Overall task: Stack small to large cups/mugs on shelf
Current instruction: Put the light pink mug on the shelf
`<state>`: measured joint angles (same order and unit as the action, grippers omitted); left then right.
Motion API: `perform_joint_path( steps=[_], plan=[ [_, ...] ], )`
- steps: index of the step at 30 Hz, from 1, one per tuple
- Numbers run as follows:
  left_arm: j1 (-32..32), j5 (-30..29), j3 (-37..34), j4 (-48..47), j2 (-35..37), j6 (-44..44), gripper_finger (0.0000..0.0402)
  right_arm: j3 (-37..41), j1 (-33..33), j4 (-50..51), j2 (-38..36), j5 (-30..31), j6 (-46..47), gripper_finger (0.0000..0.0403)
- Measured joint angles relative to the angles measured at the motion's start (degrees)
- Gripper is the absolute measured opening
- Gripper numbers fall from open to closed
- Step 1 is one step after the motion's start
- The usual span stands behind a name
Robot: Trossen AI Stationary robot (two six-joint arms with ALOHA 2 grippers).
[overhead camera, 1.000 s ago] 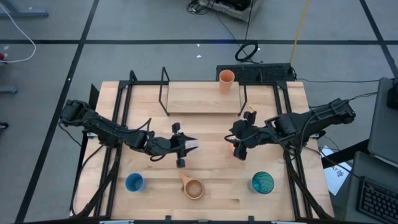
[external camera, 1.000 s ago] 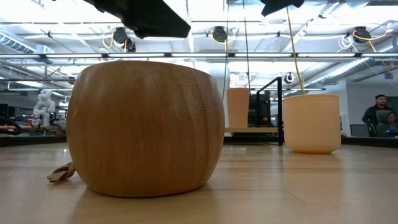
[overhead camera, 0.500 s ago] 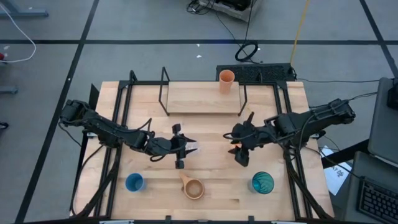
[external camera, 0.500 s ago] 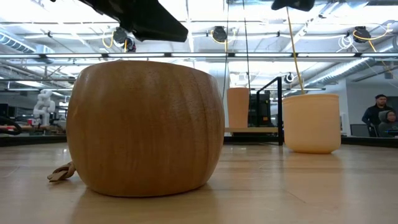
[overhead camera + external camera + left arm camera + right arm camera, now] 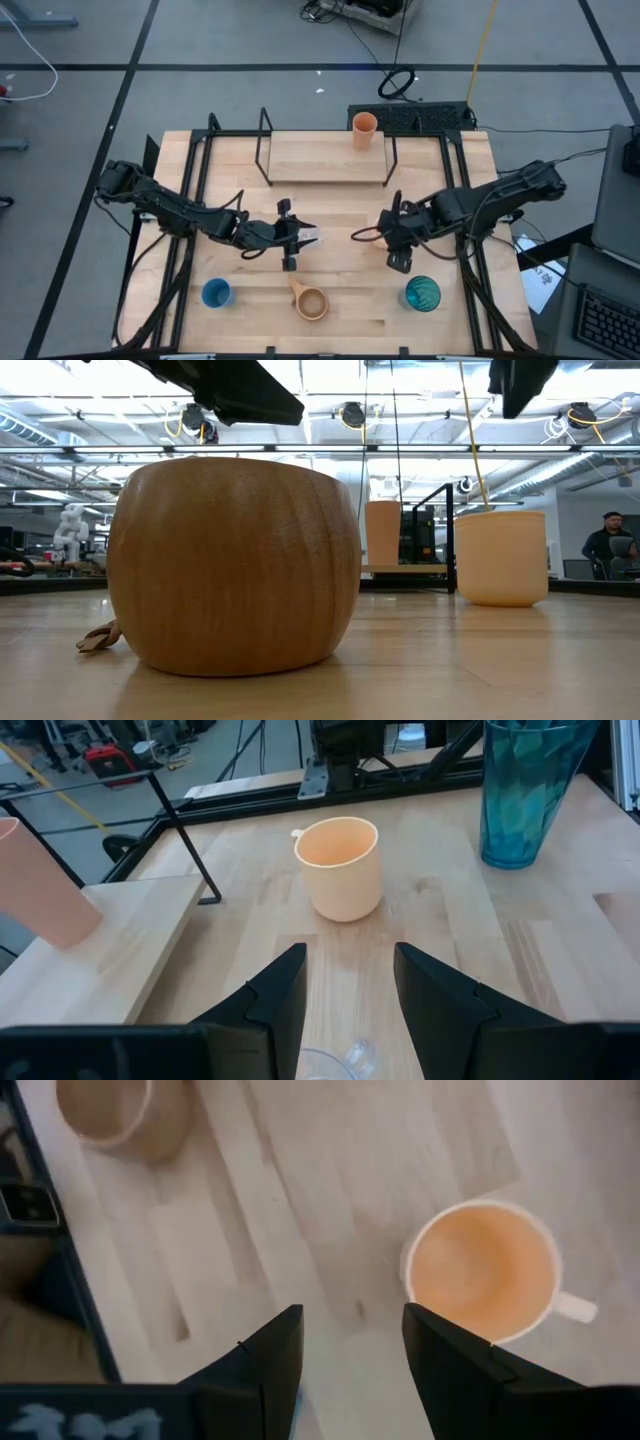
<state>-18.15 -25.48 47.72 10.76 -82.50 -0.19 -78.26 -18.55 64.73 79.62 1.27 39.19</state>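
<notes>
High view: left hand [image 5: 305, 238] clamped on tiny clear cup [image 5: 311, 238]; orange cup [image 5: 364, 131] on shelf [image 5: 320, 158].
Right wrist view: right hand [image 5: 350, 1342], fingers apart, empty, over table [image 5: 330, 1160] beside pale handled cup [image 5: 485, 1272].
Left wrist view: teal tumbler [image 5: 525, 782] ahead.

Matt pale wooden shelf [image 5: 320, 158], smooth wood-grained mug [image 5: 233, 565], glossy translucent tumbler [image 5: 527, 782]

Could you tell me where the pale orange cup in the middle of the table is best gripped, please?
The pale orange cup stands upright, mouth open, with the open right gripper nearly above it. So probably take its wall at the rim from straight above, one finger inside, one outside, away from the small handle. The left gripper holds the clear cup.
</notes>
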Motion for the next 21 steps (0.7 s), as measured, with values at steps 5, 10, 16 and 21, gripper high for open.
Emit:
perform_joint_path(
  steps=[5, 10, 16, 21],
  plan=[
    [0.0, 0.0, 0.0, 0.0, 0.0, -0.1, 0.0154, 0.0, 0.9, 0.2, 1.4, -1.6, -2.3, 0.0163],
    [0.0, 0.0, 0.0, 0.2, 0.0, -0.1, 0.0154, -0.1, 2.6, 0.5, 2.9, -1.6, -5.0, 0.0163],
    [0.0, 0.0, 0.0, 0.3, 0.0, -0.1, 0.0154, -5.7, 6.3, 4.7, 7.3, -1.6, -9.2, 0.0163],
    [0.0, 0.1, 0.0, 0.3, 0.0, -0.1, 0.0154, -10.7, 9.6, 9.4, 11.4, -1.6, -10.4, 0.0163]
  ],
)
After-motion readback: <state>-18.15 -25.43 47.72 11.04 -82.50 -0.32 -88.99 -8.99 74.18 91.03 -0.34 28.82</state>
